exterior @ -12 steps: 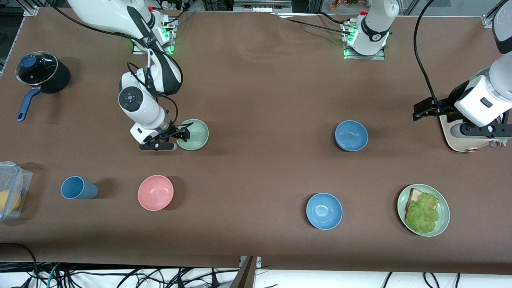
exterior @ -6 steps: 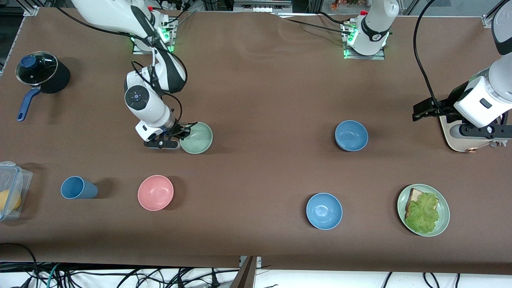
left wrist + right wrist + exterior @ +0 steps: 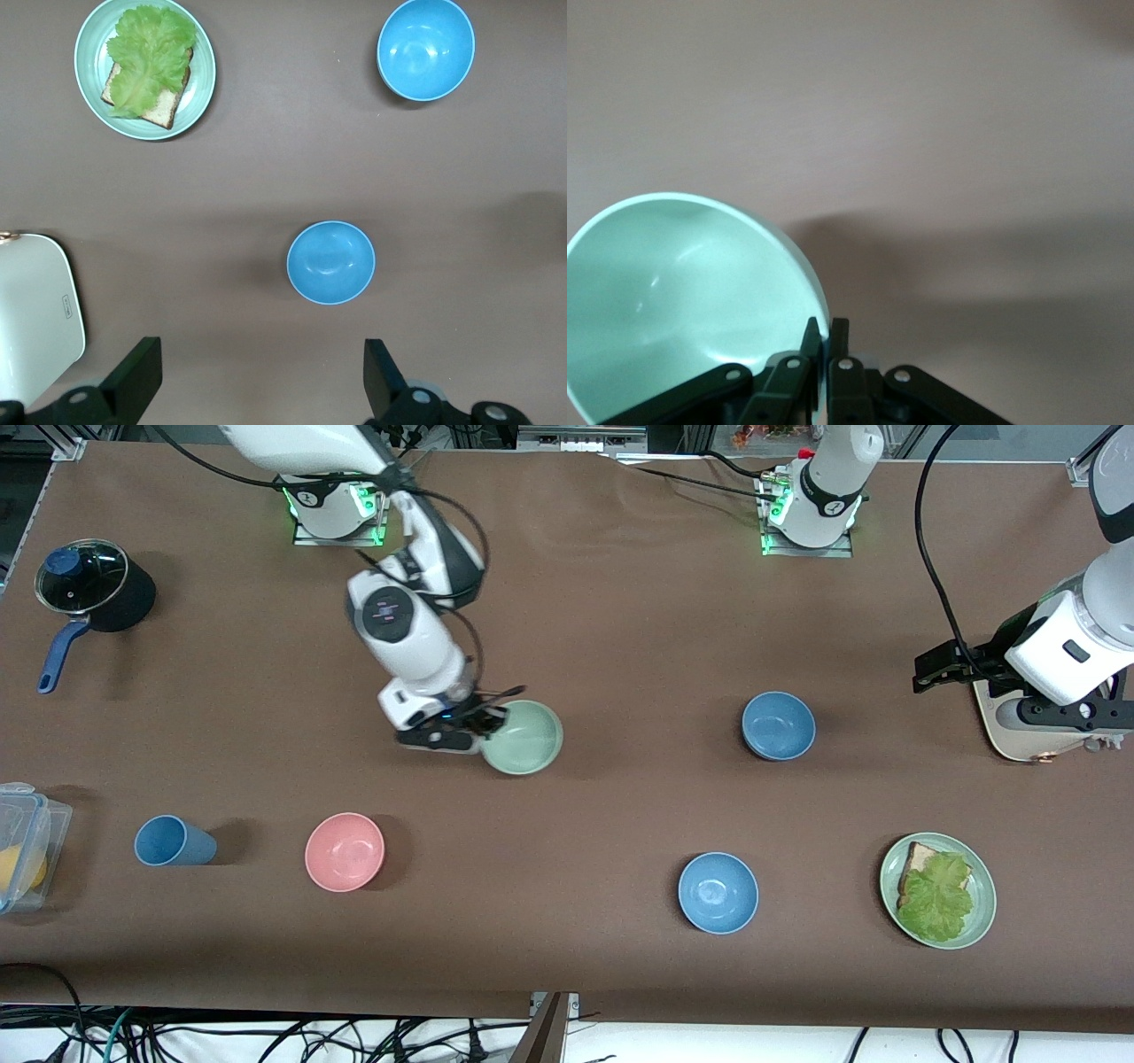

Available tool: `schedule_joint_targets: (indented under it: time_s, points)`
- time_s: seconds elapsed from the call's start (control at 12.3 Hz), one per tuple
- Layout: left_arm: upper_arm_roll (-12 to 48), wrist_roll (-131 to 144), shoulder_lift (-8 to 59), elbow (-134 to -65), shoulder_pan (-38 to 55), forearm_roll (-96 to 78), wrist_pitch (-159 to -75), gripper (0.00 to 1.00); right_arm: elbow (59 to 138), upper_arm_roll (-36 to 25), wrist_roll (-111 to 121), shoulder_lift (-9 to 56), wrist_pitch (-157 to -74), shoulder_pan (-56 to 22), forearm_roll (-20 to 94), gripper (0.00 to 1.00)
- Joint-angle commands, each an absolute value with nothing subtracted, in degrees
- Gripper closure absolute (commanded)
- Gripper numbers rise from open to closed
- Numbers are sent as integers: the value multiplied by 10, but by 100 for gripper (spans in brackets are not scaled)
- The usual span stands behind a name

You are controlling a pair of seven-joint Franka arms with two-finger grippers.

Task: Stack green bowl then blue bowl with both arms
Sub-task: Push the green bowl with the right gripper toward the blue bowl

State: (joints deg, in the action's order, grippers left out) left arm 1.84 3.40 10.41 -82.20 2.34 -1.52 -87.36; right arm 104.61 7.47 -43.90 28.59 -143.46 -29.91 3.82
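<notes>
My right gripper (image 3: 483, 722) is shut on the rim of the pale green bowl (image 3: 527, 737) and holds it just above the middle of the table. In the right wrist view the fingers (image 3: 826, 332) pinch the bowl's (image 3: 682, 292) rim. The matte steel-blue bowl (image 3: 779, 725) sits upright on the table toward the left arm's end; it also shows in the left wrist view (image 3: 330, 262). My left gripper (image 3: 930, 671) is open and empty in the air by a white board (image 3: 997, 735), apart from the blue bowl. Its own view (image 3: 261, 376) shows the jaws wide.
A glossy sky-blue bowl (image 3: 718, 892) and a green plate with bread and lettuce (image 3: 937, 890) sit near the front camera. A pink bowl (image 3: 345, 851), blue cup (image 3: 173, 841), plastic box (image 3: 22, 846) and black pot (image 3: 89, 589) stand toward the right arm's end.
My right gripper has lifted the green bowl and carried it toward the left arm's end of the table. The left arm has not moved.
</notes>
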Motion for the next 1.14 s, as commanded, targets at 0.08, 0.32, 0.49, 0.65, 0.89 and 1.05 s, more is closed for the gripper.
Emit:
schedule_joint_targets:
  time_s: [0.08,0.32,0.49,0.65,0.89,1.05]
  points:
    - [20,33,109,-814,24,-9,-883,0,894,55,-580,422,-1426,-398,22,100]
    - [19,26,129,-824,18,-38,-922,0,892,44,-603,429,-1429,-423,3,22]
    - [19,24,133,-852,21,-47,-932,0,890,22,-585,420,-1416,-418,-8,0]
    - [19,24,139,-900,31,-49,-970,0,875,-7,-535,371,-1320,-399,-4,0]
    - [19,24,141,-1019,41,-50,-1074,0,876,-13,-377,276,-1198,-287,39,0]
    - [19,24,142,-1082,43,-50,-1139,0,885,-44,-300,217,-1136,-257,65,0]
